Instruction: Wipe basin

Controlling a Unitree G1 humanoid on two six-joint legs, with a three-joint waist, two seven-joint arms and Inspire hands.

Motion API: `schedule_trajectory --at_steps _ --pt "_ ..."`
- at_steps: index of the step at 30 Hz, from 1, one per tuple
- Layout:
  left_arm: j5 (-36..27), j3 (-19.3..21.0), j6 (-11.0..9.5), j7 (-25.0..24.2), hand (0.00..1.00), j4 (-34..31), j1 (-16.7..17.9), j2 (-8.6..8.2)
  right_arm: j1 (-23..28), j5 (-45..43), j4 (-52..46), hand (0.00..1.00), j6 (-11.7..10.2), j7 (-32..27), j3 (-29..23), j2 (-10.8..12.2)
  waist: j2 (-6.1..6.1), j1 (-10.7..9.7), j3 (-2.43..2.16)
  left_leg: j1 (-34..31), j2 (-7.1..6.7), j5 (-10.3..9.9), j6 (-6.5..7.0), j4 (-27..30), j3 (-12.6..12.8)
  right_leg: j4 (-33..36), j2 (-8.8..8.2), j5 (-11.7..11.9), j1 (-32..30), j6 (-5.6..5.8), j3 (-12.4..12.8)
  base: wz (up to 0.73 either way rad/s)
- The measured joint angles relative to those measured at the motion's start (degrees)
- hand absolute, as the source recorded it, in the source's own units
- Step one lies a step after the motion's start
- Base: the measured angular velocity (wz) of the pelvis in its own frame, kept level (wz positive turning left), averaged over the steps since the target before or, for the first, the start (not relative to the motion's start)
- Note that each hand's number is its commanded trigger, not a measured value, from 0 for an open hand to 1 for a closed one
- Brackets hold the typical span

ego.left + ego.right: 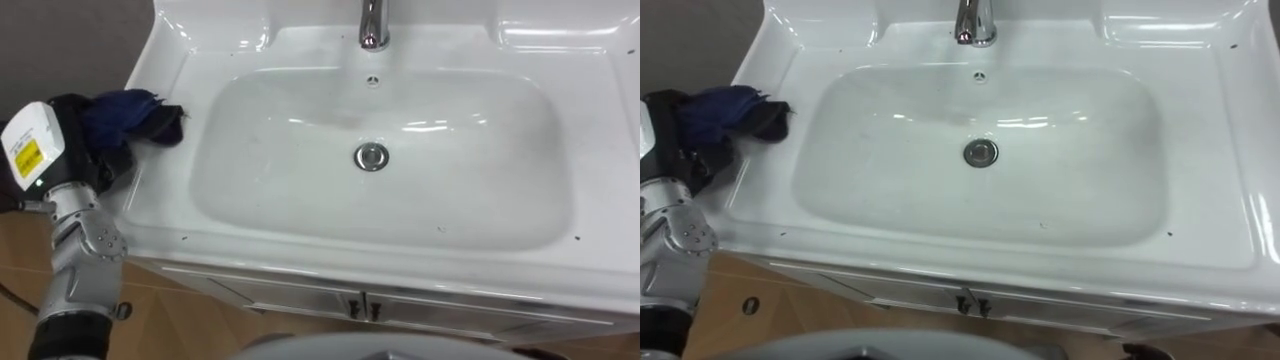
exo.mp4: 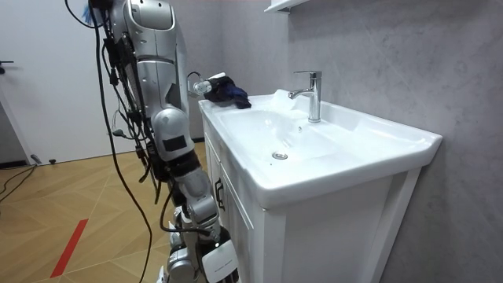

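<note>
A dark blue cloth lies bunched on the white basin's left rim, outside the bowl. My left hand sits at that left edge with its dark fingers curled into the cloth's near end. The bowl holds a metal drain at its middle and a chrome faucet stands behind it. In the room view I stand upright at the cabinet's front, the cloth at the far corner. My right hand hangs low beside the cabinet.
The basin tops a white cabinet with small door handles under the front edge. A grey wall runs behind the faucet, with a shelf edge above. Wood floor lies to my left.
</note>
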Motion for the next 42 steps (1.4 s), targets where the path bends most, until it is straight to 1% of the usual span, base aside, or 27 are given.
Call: schedule_trajectory --at_steps 3,7,8,13,18,25,31,36,41,42 --pt "0.05 0.00 -0.02 -0.25 1.00 0.00 0.00 0.00 -0.09 -0.09 0.00 0.00 0.00 0.01 0.00 0.00 -0.13 -0.01 0.08 0.06 -0.02 0.00 0.00 0.05 -0.09 -0.09 0.00 -0.01 0.16 0.01 -0.01 0.01" --pt "0.07 0.00 -0.03 -0.70 1.00 -0.01 0.00 0.00 -0.30 -0.10 0.00 0.00 0.00 0.01 0.00 0.01 -0.11 -0.01 0.06 0.05 -0.03 -0.01 0.01 0.12 -0.10 -0.06 0.00 -0.01 0.18 0.02 0.01 0.00" --pt "0.07 0.00 -0.04 -0.70 1.00 -0.02 0.00 0.00 -0.37 -0.05 0.00 0.00 0.00 -0.02 -0.01 0.01 0.04 -0.07 -0.03 0.01 -0.03 -0.01 0.01 0.15 -0.15 -0.07 0.00 -0.01 0.18 0.02 -0.04 0.00" --pt "0.41 0.00 -0.02 -0.70 1.00 -0.27 0.00 0.00 -0.43 -0.07 0.02 0.00 -0.01 -0.05 -0.02 0.01 0.11 -0.20 -0.06 -0.14 -0.05 -0.02 0.01 0.29 -0.31 -0.09 0.02 -0.03 0.16 0.04 -0.11 0.00" --pt "0.60 -0.09 -0.02 -0.69 1.00 -0.27 0.00 0.00 -0.44 -0.07 0.06 0.00 -0.12 -0.10 -0.02 0.00 0.42 -0.62 -0.17 -0.12 -0.08 -0.02 0.02 0.26 -0.37 -0.05 0.02 -0.03 0.17 0.05 -0.12 0.00" --pt "2.66 -0.28 -0.15 -0.69 1.00 -0.27 0.00 0.00 -0.18 -0.04 0.09 0.00 -0.48 -0.55 -0.02 0.01 0.79 -1.39 -0.16 0.15 -0.09 -0.01 0.00 -0.17 -0.29 -0.02 0.02 -0.03 0.19 0.05 0.07 0.00" --pt "2.96 -0.76 -0.35 -0.78 1.00 -0.26 0.00 -0.01 0.30 -0.35 0.20 0.00 -0.64 -0.55 0.08 0.00 0.59 -1.54 -0.03 0.71 -0.20 0.08 -0.09 -0.93 0.00 -0.09 -0.05 -0.03 0.21 0.05 0.74 -0.04" --pt "2.74 -2.19 -0.34 -2.16 1.00 -0.25 0.00 -0.01 0.12 -0.37 0.01 0.00 -0.62 -0.62 0.59 0.01 0.28 -1.43 0.16 0.64 -0.23 0.08 -0.09 -0.89 0.20 -0.06 -0.11 -0.03 0.18 0.05 0.71 0.00" --pt "2.74 -3.13 -0.05 -3.04 1.00 0.05 0.00 -0.01 0.27 -0.24 -1.24 0.00 -0.25 -0.75 0.59 -0.03 0.28 -1.45 0.07 0.66 -0.23 0.08 -0.09 -0.86 0.23 -0.06 -0.12 -0.03 0.18 0.05 0.71 0.00" --pt "2.74 -3.18 -0.04 -3.53 0.74 0.11 0.00 -0.01 0.31 -0.23 -1.71 0.00 -0.18 -0.82 0.62 -0.03 0.28 -1.45 0.05 0.64 -0.23 0.08 -0.09 -0.86 0.26 -0.07 -0.14 -0.03 0.15 0.05 0.71 0.00"
